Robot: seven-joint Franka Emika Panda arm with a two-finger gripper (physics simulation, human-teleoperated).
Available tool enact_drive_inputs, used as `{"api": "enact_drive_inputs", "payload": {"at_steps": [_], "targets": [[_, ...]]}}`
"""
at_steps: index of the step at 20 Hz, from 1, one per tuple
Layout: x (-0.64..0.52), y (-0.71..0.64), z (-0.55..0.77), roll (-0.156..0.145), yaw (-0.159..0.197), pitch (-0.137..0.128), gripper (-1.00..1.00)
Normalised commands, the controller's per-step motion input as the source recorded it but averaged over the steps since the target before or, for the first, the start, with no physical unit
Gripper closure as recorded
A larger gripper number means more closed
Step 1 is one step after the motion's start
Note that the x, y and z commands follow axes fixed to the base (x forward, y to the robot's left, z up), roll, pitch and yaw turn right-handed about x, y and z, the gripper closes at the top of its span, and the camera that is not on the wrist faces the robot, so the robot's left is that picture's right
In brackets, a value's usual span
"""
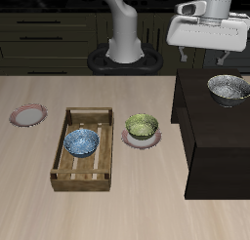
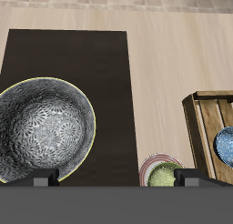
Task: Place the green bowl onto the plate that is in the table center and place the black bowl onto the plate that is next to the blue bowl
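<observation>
The table (image 1: 39, 210) is a wide top of light beige wood grain, and behind it the room is dark, with rows of dark cabinet fronts (image 1: 49, 29) along the back wall. I take the wooden tray (image 1: 86, 149) as my landmark; it lies on the table, a crate of slats with low walls. The blue bowl (image 1: 81, 141) sits inside this tray, in the half farther from the table's front edge. Just beside the tray stands a plate (image 1: 129, 140) with a pinkish rim, and the green bowl (image 1: 142, 125) already rests on it. On the other side of the tray, apart from it, a second plate (image 1: 28, 115) lies bare on the wood.

Beyond the green bowl, away from the tray, there is a black boxy cabinet (image 1: 210, 137) standing on the table, higher than the tray. The black bowl (image 1: 228, 88) sits on its flat dark top, upright, with a pale speckled inside.

The gripper (image 1: 202, 55) hangs in the air above the back part of this cabinet, near the black bowl but not touching it. Its fingers (image 2: 44, 181) are spread apart and hold nothing
</observation>
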Motion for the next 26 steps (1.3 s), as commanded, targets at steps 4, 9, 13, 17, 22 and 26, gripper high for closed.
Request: {"api": "enact_drive_inputs", "payload": {"at_steps": [4, 9, 13, 17, 22, 26], "targets": [[0.1, 0.25, -0.24, 0.028, -0.029, 0.056, -1.0], [0.08, 0.1, -0.17, 0.011, 0.0, 0.029, -1.0], [0.1, 0.04, -0.24, -0.002, 0.008, 0.027, -1.0], [0.07, 0.05, -0.44, 0.009, 0.006, 0.057, -1.0], [0.04, -0.05, -0.42, -0.009, -0.003, 0.044, -1.0], [-0.03, -0.06, -0.48, 0.055, -0.003, -0.001, 1.0]]}}
